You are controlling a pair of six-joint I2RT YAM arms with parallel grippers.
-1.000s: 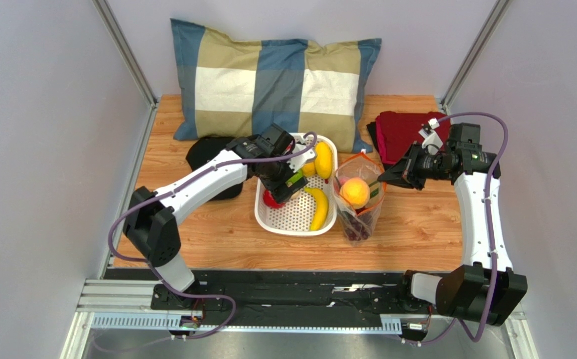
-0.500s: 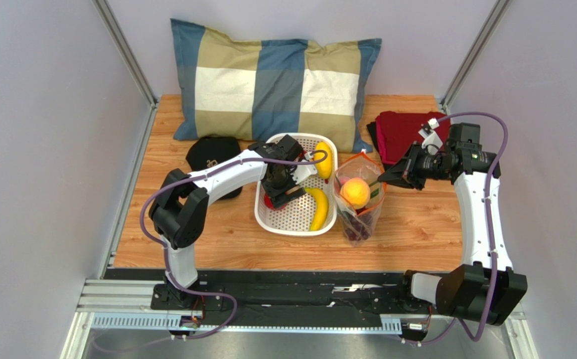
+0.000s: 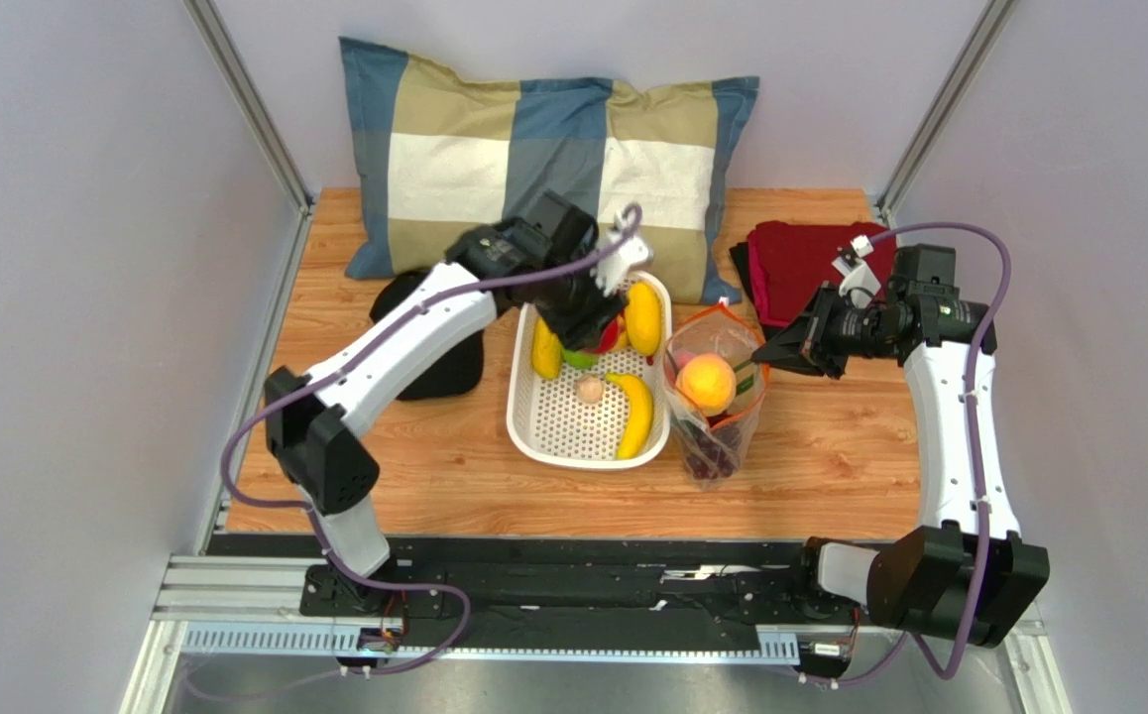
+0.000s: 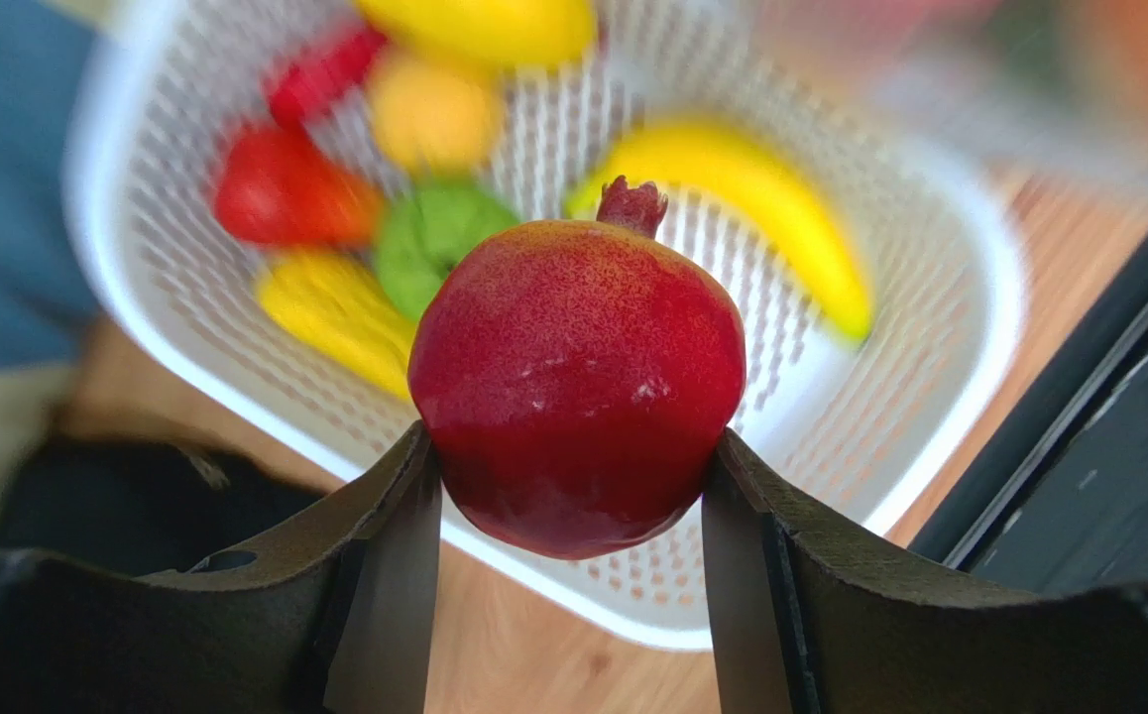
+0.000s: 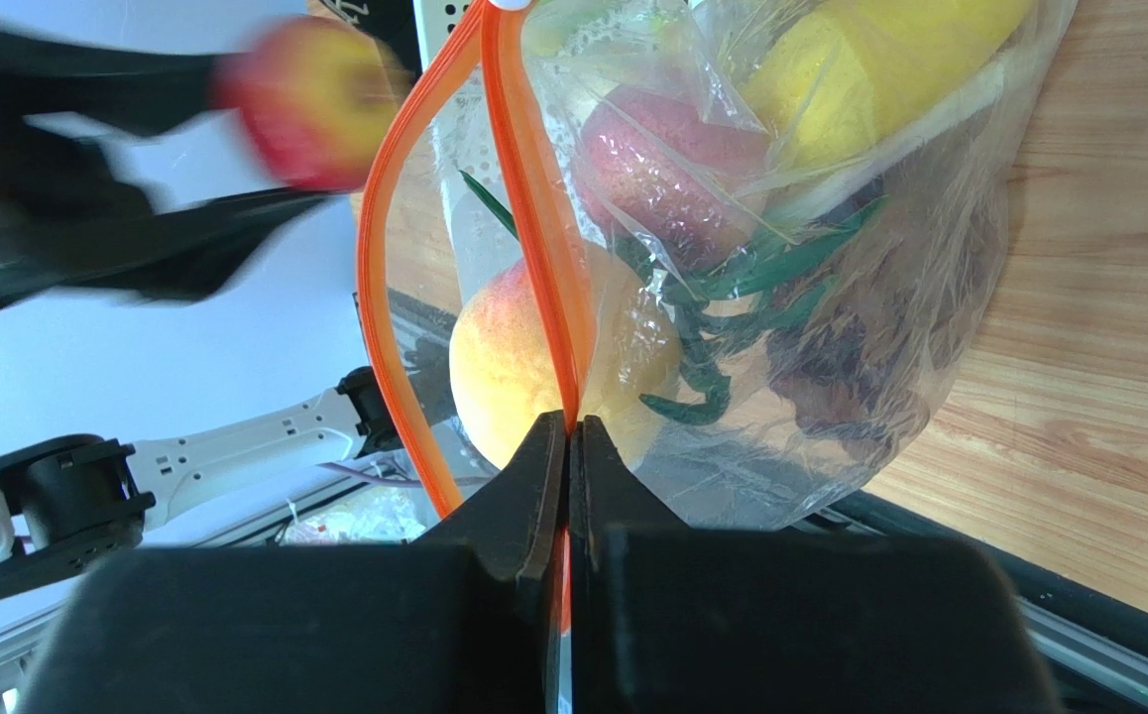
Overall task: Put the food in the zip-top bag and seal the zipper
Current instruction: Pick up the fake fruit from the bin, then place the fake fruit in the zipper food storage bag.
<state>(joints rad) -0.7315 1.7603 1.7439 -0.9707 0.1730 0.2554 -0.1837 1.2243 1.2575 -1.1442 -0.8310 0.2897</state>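
Two end effectors are busy over the middle of the worktop. We see the left end effector [image 4: 573, 461] pinching a red pomegranate [image 4: 577, 387] by its sides, held in the air above the far half of the white basket [image 3: 518, 424]. In the basket lie a banana [image 3: 634, 417], other yellow pieces, a green one and something red; the wrist view blurs them too much for us to name each. Just right of the basket stands the clear bag [image 5: 923, 223], mouth upward and open, its orange zipper strip [image 5: 565, 320] parted into a loop. The right end effector [image 5: 565, 439] is pressed together on one side of that strip, gripping it from the right. Inside the bag we make out a peach [image 5: 513, 372], green scallions [image 5: 744, 275], a yellow piece and a dark cluster low down. A checked pillow [image 3: 543, 156] lies along the far edge, and a red cloth [image 3: 804, 261] in the far right corner.
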